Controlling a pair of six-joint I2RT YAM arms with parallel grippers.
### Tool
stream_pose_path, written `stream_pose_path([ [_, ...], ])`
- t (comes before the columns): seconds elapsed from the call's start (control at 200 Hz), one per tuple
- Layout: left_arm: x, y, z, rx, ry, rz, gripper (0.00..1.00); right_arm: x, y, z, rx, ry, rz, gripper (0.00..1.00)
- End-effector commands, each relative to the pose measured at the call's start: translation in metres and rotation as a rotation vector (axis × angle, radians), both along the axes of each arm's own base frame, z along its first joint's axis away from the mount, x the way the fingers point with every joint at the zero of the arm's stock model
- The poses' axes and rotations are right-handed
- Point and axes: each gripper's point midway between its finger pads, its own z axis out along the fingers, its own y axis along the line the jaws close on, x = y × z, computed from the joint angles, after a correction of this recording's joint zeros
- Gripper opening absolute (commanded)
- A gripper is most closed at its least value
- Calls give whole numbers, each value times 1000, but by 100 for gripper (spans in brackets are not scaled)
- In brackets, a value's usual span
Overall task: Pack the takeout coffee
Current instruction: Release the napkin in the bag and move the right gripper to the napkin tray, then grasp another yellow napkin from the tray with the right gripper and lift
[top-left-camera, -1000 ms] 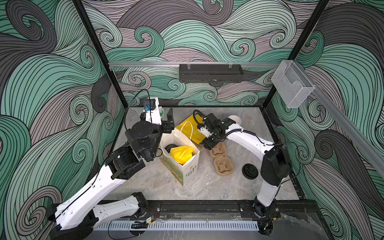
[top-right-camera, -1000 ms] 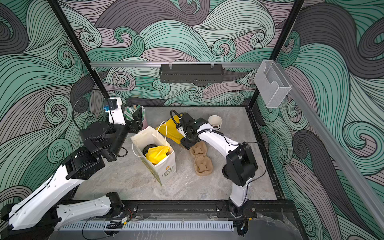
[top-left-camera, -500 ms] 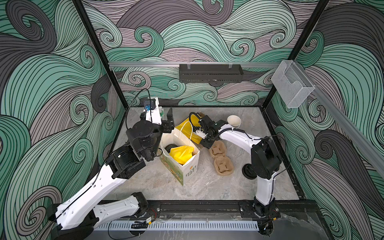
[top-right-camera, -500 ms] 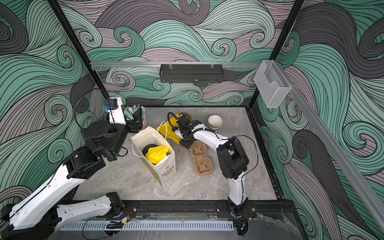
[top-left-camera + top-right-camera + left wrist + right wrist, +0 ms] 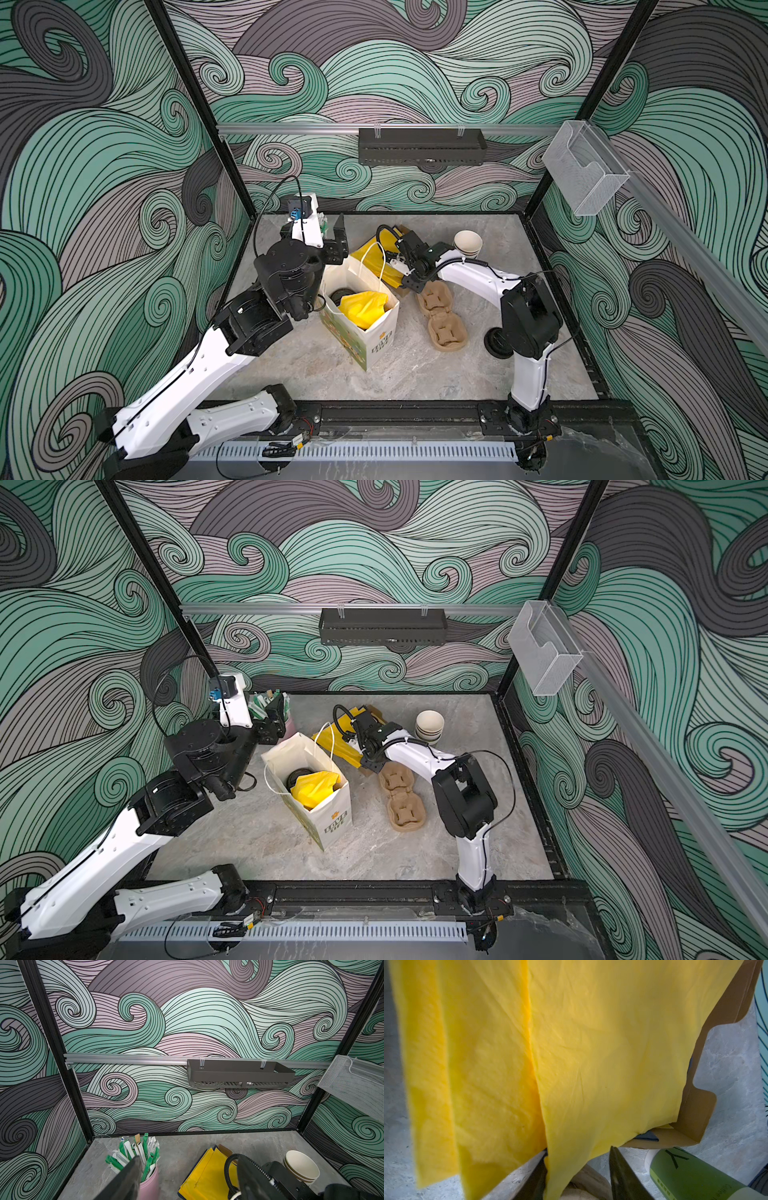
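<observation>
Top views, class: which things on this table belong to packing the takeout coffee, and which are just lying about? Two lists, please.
Job: takeout coffee, black lid showing inside the paper bag; yellow napkins, probably, as the right gripper is at them.
Lying about: pulp cup carriers; stack of lidless cups; loose black lid; pink pot of wrapped straws.
</observation>
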Motion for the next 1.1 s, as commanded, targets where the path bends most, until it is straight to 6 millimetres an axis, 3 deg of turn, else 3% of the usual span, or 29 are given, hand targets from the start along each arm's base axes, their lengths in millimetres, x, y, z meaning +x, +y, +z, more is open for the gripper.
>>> stream_pose_path([
  [0.0, -1, 5, 11, -24, -20, 7, 73, 3, 8, 1, -9, -12, 34, 35],
  [0.19, -1, 6, 12, -27, -21, 12, 73, -1, 12, 1, 14, 31, 25, 22],
  [0.42, 2, 5, 14, -24, -23, 12, 74, 5, 10, 19, 29, -3, 15, 0],
  [0.55, 4, 3, 17, -7, -33, 3, 73, 9, 9, 39, 85, -7, -25, 0],
  [0.815, 11, -30, 39, 163, -93, -129, 73, 9, 5, 121, 365, 56, -171, 0],
  [0.955, 15, -46, 40, 254, -124, -188, 74, 13, -12, 164, 383, -61, -200, 0],
  [1.096, 18, -67, 37, 328, -138, -274, 74, 14, -16, 218, 461, -168, -203, 0],
])
